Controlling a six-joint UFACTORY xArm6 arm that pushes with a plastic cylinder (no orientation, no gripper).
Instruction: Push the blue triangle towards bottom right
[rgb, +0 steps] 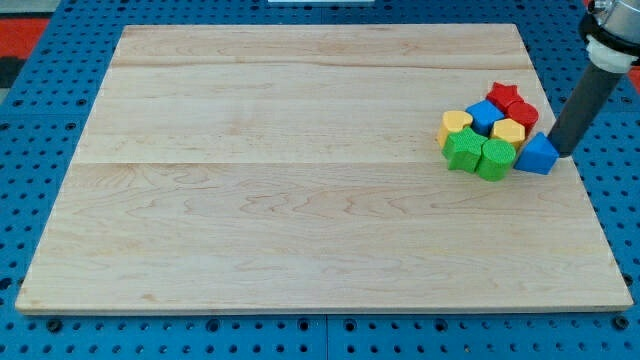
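Camera view: blue triangle sitting at right edge of block cluster, touching green block. My tip resting just beside triangle's right face. No jaws on end effector, plain rod. Judging: tip needing repositioning to triangle's upper-left, then pushing diagonally over wooden surface, avoiding red block.

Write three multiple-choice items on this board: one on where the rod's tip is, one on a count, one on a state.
1. My tip is
A. right of the blue triangle
B. at the view's left
C. at the board's middle

2. Green blocks in the cluster:
A. none
B. two
C. five

3. The blue triangle is
A. alone at the view's bottom left
B. off the board
C. at the cluster's right edge

Key: 1 A, the rod ends just right of it. 2 B, a green block and another green block lie side by side. 3 C, it sits beside them on the wooden board.
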